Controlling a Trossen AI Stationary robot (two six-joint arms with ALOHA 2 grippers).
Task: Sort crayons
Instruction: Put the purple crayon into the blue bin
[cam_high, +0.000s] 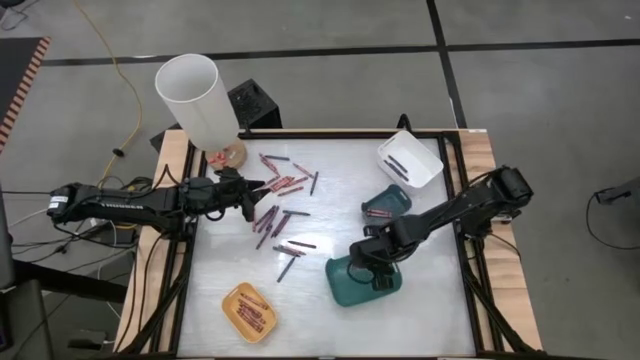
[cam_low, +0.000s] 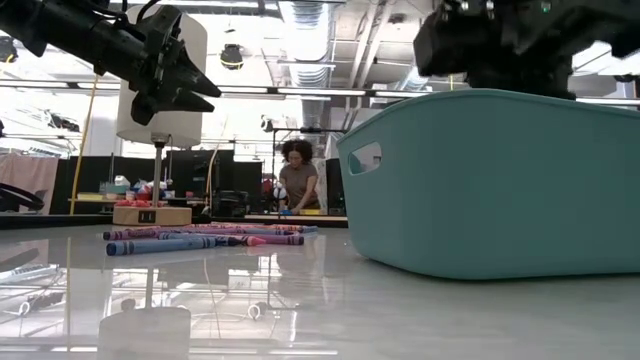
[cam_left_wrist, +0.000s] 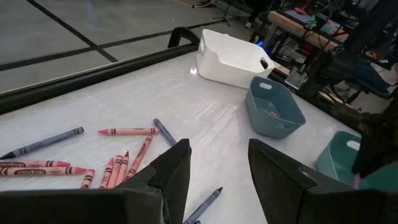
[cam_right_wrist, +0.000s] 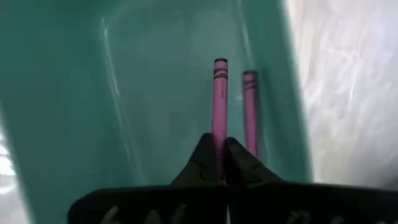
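Many crayons (cam_high: 280, 200), red, pink, purple and dark blue, lie loose on the white table's left half. My left gripper (cam_high: 245, 195) hovers open beside them, above the table (cam_left_wrist: 217, 180). My right gripper (cam_high: 380, 265) points steeply down into the near teal tray (cam_high: 350, 285), shut on a pink crayon (cam_right_wrist: 219, 93). Beside that crayon a second pink stick (cam_right_wrist: 250, 106) shows by the tray's wall; whether it is a crayon or a reflection I cannot tell. In the low view the tray's wall (cam_low: 500, 190) hides the right fingers. My right gripper pinches one end of the pink crayon (cam_right_wrist: 219, 134) between its two fingertips. The fingers come from above, slanting steeply down, and the crayon runs on in line with them, sticking out past the tips into the teal tray. Whether its free end touches the tray does not show.
A yellow tray (cam_high: 228, 300) with several crayons lies at the near left. A second teal tray (cam_high: 395, 195) and a white tray (cam_high: 425, 160) stand at the far right. A tall white cylinder (cam_high: 195, 95) on a wooden base stands at the far left corner. A person (cam_low: 297, 175) is in the room behind.
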